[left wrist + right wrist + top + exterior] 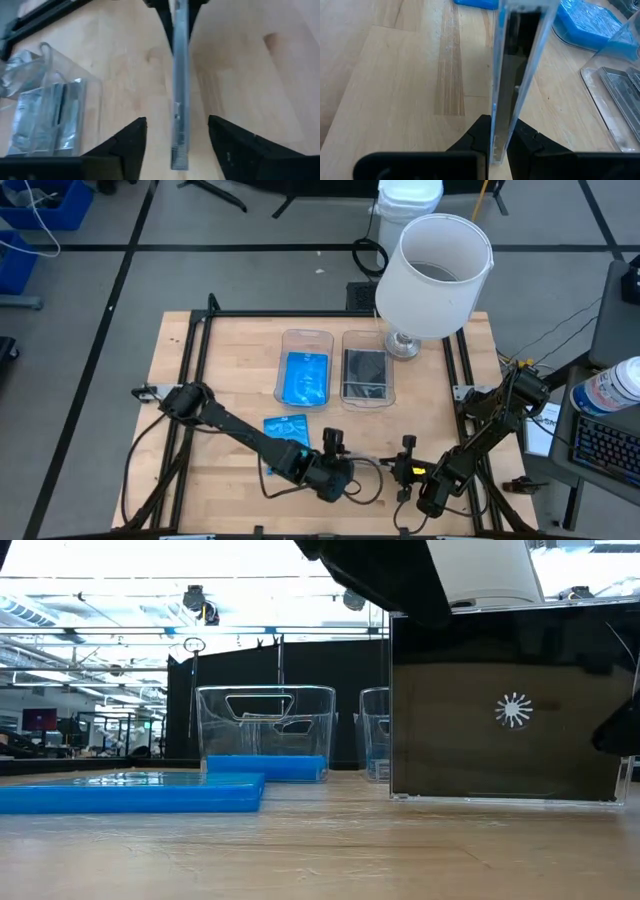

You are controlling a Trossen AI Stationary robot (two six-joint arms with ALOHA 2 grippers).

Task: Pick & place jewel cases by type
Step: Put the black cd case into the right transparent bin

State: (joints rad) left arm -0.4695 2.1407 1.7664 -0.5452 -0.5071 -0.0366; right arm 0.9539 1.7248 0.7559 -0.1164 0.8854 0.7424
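A clear, dark-backed jewel case (510,710) stands on edge near the table's front, between my two grippers. My right gripper (502,150) is shut on its right end. My left gripper (180,150) is open at the case's left end (180,115), one finger on each side and a gap showing at both. A blue jewel case (287,426) lies flat on the table. Further blue cases (305,377) lie in the left clear bin, and dark cases (365,368) lie in the right one. My right gripper pinches the case's right end (499,125) between its two fingers, which press on the two flat faces. It comes from the table's right side, slanting down. The case stands upright with its lower edge (500,800) at the table top; whether that edge touches I cannot tell.
A white-shaded lamp (435,275) stands at the table's far right, just beside the right bin (385,395). A black frame (200,340) runs around the table top. Bare wood lies left of the blue case and at the near edge.
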